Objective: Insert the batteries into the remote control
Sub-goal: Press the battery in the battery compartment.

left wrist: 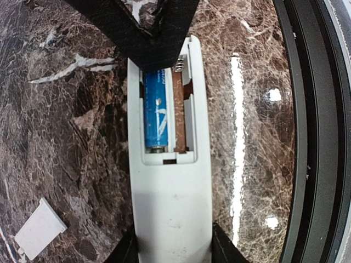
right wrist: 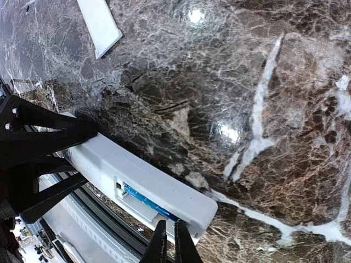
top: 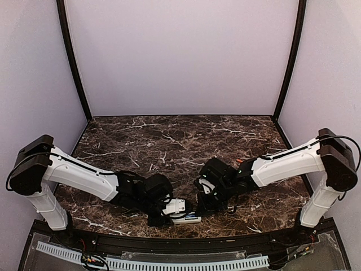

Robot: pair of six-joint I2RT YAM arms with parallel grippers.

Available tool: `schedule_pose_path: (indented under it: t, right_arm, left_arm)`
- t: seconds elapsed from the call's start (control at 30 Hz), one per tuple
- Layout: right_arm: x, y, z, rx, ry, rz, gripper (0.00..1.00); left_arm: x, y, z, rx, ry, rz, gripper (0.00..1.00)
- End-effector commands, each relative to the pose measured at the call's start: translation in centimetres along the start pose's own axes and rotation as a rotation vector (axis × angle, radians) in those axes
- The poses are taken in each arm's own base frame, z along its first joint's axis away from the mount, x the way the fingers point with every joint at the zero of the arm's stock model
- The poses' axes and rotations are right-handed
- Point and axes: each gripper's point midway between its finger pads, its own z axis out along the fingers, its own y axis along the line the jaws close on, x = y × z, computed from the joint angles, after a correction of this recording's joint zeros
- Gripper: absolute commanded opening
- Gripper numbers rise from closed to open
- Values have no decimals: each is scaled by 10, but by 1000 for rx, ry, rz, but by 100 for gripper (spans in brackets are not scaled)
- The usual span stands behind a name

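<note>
The remote (left wrist: 173,197) is lying face down on the counter (left wrist: 71,137) with its battery bay turned upward. Its long axis is running straight from the left end effector (left wrist: 173,249) at its plain end towards the right end effector (right wrist: 167,244) at its bay end. The plain end is being gripped by the left end effector, whose jaws are standing partly open with a finger (left wrist: 222,249) laid against each long side of the remote. The right end effector is being held slightly open, its fingers a small gap apart with nothing seen between them. It is poised over the far end of the bay, though contact with the remote cannot be told. The blue battery (left wrist: 156,112) is seated lengthwise in one slot of the bay, parallel to the remote's long axis. A brownish strip (left wrist: 178,109) is showing in the slot beside it, and whether that is the orange-red battery cannot be told. The bay cover (left wrist: 39,227) is lying on the counter well apart from the remote, on the blue battery's side. The bay is judged to be far nearer the right end effector. Any seating push is therefore judged to fall to that arm, directed down into the second slot, while the remote is being steadied from the opposite end.
</note>
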Motion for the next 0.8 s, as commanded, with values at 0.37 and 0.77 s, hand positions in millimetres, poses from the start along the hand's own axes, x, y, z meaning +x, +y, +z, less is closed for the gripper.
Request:
schedule_pose_path:
  t: [0.37,0.77]
  right_arm:
    - [3,-3,-11,46,-24,52,10]
    - [9,2,2,39,0,53,7]
  left_arm:
    - [9,-3,6,17,38,23,10]
    - [10,-5,6,22,41,23,8]
